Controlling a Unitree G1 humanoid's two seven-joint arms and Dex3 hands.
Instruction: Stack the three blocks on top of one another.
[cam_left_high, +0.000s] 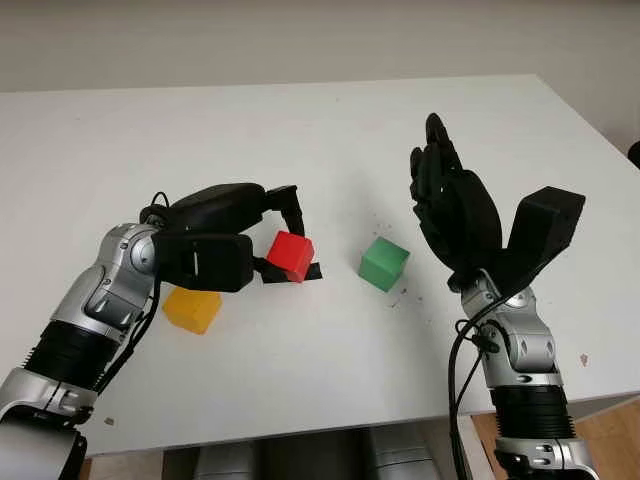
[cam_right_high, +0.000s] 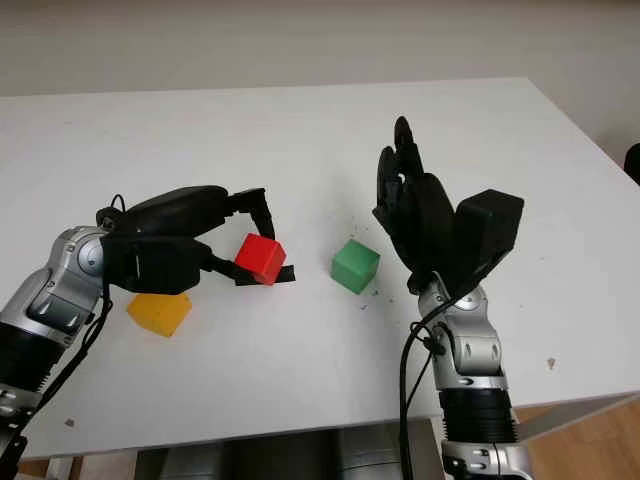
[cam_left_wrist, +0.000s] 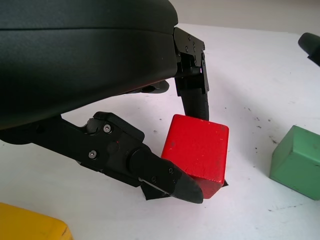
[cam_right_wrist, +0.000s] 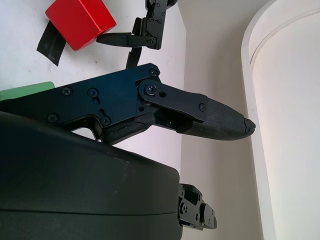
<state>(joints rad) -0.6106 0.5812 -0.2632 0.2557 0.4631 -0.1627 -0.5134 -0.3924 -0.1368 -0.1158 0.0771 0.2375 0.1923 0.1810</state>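
On the white table (cam_left_high: 330, 130) in front of you, your left hand (cam_left_high: 262, 240) was at the left of centre with its fingers (cam_left_wrist: 165, 176) closed around the red block (cam_left_high: 291, 255). One finger pressed the block's far side and another its near side, and the block sat tilted between them. Whether its lower corner still touched the table, you could not tell from these views. A strip of black tape (cam_left_high: 313, 272) showed just beside the block's base.

Near and to the left of the red block, the yellow block (cam_left_high: 193, 309) sat flat on the table, partly under your left forearm (cam_left_high: 110, 290) and apart from the fingers.

To the right of the red block, clearly separate from it, the green block (cam_left_high: 383, 263) rested on the table with nothing touching it.

Further right, your right hand (cam_left_high: 448, 205) was raised above the table, just beside the green block, open and holding nothing.
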